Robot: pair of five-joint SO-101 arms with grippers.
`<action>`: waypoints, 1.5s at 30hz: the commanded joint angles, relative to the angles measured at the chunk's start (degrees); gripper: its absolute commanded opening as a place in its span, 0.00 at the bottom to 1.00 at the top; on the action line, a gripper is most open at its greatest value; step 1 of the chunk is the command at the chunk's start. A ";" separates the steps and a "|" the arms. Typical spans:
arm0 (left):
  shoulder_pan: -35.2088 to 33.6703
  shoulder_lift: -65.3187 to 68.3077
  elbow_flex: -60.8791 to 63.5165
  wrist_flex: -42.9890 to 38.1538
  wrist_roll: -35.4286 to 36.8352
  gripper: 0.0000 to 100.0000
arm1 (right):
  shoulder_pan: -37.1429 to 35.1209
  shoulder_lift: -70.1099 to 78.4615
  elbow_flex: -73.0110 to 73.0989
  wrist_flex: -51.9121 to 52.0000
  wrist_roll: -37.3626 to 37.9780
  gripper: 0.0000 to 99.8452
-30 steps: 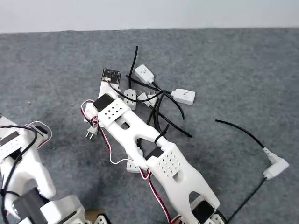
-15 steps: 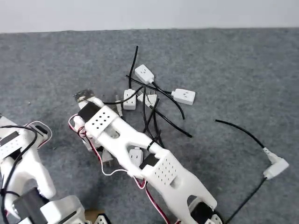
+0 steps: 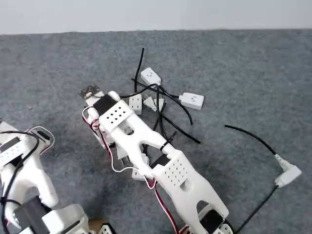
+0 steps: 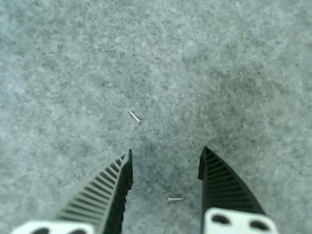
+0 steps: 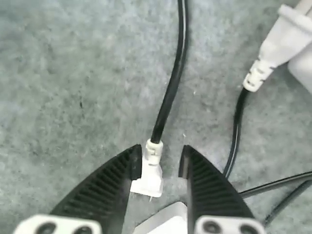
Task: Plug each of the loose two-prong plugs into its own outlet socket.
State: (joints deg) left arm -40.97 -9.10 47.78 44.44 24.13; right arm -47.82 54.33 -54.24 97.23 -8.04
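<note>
The right tool (image 5: 161, 152) was opening around a small white two-prong plug (image 5: 148, 173) on a thin black cord (image 5: 170, 83). One finger lay against the plug body and a wide gap showed on the other side (so the plug was not gripped). The likeliest failure was the plug twisting or slipping out once the cord pulled taut. That cord seemed to run away from the tangle of black leads (image 3: 163, 114) and white rectangular outlet sockets (image 3: 191, 99) at the middle of the grey felt-like surface (image 3: 243, 63), just right of that arm's wrist. Pushing the plug in could also shift the light sockets, which nothing was pinning down. The left tool (image 4: 166, 155) hung released, fingers spread, over bare surface at the near left, well apart from the sockets. From there it could not brace one.
</note>
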 commanded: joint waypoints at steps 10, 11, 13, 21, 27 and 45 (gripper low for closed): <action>0.53 -0.18 -0.75 -1.23 0.26 0.21 | -2.33 -3.38 -4.75 5.58 0.53 0.01; 0.53 -0.18 -0.75 -1.23 0.26 0.21 | -2.77 -3.12 -4.22 5.49 0.53 0.02; 0.53 -0.18 -0.75 -1.23 0.26 0.21 | -2.86 -2.42 -3.87 4.62 0.53 0.01; 0.53 -0.18 -0.75 -1.23 -1.49 0.21 | -3.12 -2.15 -4.04 5.32 0.79 0.09; 0.53 -0.18 -0.75 -1.23 -1.58 0.21 | -5.93 -10.86 4.40 5.49 -0.97 0.07; 0.62 -0.18 -0.75 -1.23 -1.67 0.21 | 0.40 -13.05 19.16 -12.97 -3.60 0.10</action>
State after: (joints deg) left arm -40.97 -9.10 47.78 44.44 23.08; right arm -48.26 42.20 -34.64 85.98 -10.95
